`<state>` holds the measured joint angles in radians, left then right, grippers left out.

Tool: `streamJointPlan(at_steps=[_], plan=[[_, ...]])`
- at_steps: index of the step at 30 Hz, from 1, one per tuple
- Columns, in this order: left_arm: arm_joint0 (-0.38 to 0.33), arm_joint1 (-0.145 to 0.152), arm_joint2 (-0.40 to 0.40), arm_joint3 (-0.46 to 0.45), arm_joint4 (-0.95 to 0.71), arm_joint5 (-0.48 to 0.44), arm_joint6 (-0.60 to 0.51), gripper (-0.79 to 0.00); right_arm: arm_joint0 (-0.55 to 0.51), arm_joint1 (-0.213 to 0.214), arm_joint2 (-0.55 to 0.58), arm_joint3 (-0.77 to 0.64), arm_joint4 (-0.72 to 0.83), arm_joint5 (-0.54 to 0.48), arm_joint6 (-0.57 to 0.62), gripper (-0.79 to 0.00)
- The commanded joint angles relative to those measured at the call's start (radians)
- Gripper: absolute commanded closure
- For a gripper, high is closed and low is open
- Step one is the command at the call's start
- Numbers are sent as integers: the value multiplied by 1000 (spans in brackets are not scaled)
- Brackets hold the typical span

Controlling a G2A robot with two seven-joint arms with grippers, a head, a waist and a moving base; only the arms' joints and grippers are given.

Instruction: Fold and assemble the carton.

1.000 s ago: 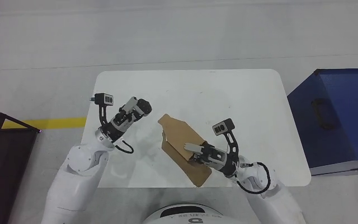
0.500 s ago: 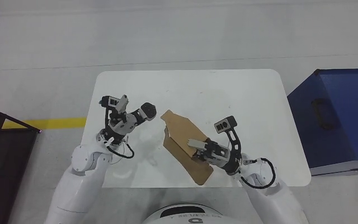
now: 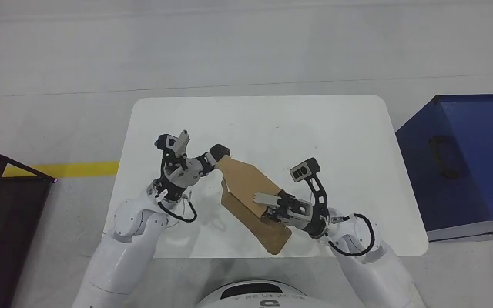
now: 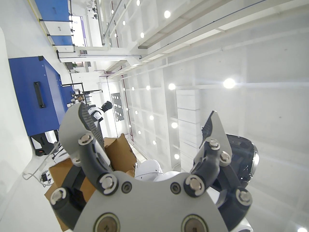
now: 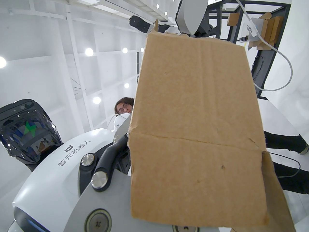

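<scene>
Seen from above, a white worktop (image 3: 323, 131) with rounded corners fills the middle of the frame. A partly folded brown carton (image 3: 246, 185) is held above the lower middle of it, running on a slant from upper left to lower right. Its creases and flaps can be seen from below.

The left gripper (image 3: 221, 151) is at the carton's upper-left corner with its fingers spread apart. One finger (image 5: 192, 10) stands up past the cardboard's far edge.

The right gripper (image 3: 266, 202) is on the carton's lower-right part. It appears to be clamped on the cardboard, though the sheet covers one of its fingers.

A blue bin (image 3: 462, 165) stands at the right edge of the frame, off the worktop. A yellow floor line (image 3: 77, 168) runs in from the left edge.
</scene>
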<state>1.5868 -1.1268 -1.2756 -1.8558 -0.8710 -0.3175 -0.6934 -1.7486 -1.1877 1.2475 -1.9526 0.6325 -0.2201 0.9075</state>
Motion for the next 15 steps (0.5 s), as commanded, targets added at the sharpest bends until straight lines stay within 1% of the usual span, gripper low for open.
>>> streamJointPlan(at_steps=[1, 9, 15], plan=[[-2, -2, 12, -10, 3, 9, 0, -785, -5, 1, 6, 2, -1, -7, -9, 0], [9, -11, 44, -38, 34, 24, 56, -785, -21, 9, 27, -15, -50, -8, -45, 0], [21, -13, 53, -51, 92, 22, 67, -785, -35, 13, 35, -27, -55, -17, -49, 0]])
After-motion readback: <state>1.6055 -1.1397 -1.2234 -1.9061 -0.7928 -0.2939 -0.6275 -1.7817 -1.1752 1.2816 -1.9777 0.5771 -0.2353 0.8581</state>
